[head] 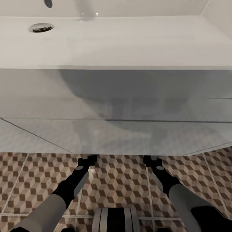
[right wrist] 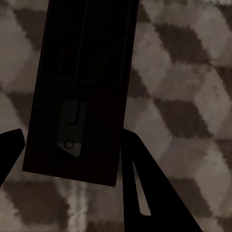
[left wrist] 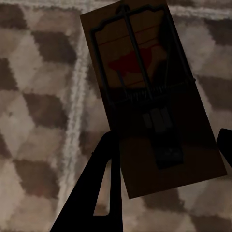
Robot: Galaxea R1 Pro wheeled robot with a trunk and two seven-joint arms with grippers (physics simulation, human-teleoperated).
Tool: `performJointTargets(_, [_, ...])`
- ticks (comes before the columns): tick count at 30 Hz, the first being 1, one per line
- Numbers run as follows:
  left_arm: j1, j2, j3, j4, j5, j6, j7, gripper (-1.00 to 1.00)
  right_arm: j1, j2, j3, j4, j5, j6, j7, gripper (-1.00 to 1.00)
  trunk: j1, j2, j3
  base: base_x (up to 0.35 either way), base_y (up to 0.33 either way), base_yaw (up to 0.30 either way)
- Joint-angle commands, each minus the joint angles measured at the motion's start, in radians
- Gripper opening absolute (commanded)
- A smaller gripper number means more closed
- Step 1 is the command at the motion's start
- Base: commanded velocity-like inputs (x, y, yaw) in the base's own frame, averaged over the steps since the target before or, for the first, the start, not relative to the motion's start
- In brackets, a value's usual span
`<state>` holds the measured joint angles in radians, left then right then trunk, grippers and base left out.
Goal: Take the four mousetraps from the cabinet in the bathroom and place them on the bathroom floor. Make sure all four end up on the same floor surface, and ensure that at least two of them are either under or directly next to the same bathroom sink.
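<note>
Mousetraps sit between both claws' fingers: left claw (left wrist: pixel 164 150) grips one mousetrap (left wrist: pixel 150 96), right claw (right wrist: pixel 67 159) another (right wrist: pixel 82 87), above the tiled floor (head: pixel 122 180), sink (head: pixel 116 42) at 12 o'clock.

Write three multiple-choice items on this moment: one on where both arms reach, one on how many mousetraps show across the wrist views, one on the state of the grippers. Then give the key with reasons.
1. Where do both arms reach?
A. into the basin
B. under the bathroom sink, over the bathroom floor
C. into a drawer

2. How many mousetraps show across the wrist views?
A. none
B. two
C. four

3. What is the state of the grippers?
A. both open and empty
B. one alone holds a trap
C. each shut on a trap

Key: 1 B, the head view has both forearms running under the vanity's front edge above the cube tiles. 2 B, one mousetrap at the left gripper, another mousetrap at the right gripper. 3 C, dark fingers flank each slab's end over the tiles.
</note>
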<state>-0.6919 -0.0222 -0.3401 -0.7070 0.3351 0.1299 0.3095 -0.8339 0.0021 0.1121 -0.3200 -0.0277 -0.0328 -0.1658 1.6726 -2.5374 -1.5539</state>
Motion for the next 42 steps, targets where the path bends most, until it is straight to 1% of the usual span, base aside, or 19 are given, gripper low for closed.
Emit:
performJointTargets(1, [0.0, 0.001, -0.006, -0.002, 0.007, 0.004, 0.009, -1.0, -0.001, 0.0, 0.007, 0.001, -0.003, -0.002, -0.007, -1.0, 0.0, 0.0, -0.001, 0.029, 0.0, 0.0])
performJointTargets(29, [0.0, 0.006, 0.002, 0.018, 0.007, 0.005, 0.008, -1.0, -0.001, 0.002, 0.009, 0.016, -0.002, -0.004, 0.001, -1.0, 0.0, 0.0, -0.001, 0.003, 0.0, 0.0])
performJointTargets(42, [-0.001, 0.004, 0.002, 0.017, 0.007, 0.008, 0.01, -1.0, -0.001, 0.003, 0.008, 0.018, -0.003, -0.01, 0.002, -1.0, 0.0, 0.0, -0.001, 0.0, 0.0, 0.0])
